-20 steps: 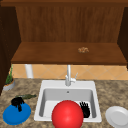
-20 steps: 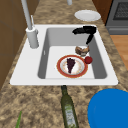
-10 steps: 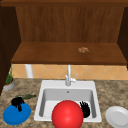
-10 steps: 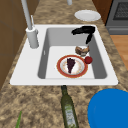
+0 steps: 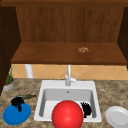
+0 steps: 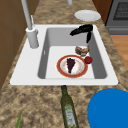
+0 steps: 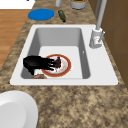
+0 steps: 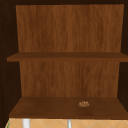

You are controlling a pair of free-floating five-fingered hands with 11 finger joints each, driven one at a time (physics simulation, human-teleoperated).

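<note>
Fingers of the right robot hand are seen stretched out straight over the sink, with their tips reaching in past the 9 o'clock edge of the red-rimmed plate in the right side view. Nothing is held. A dark piece of food lies on the plate. A brown bun and a small red fruit lie just beside the plate. The left robot hand is seen over the blue dish on the bench, its fingers curled loosely, holding nothing. A green bottle lies near.
</note>
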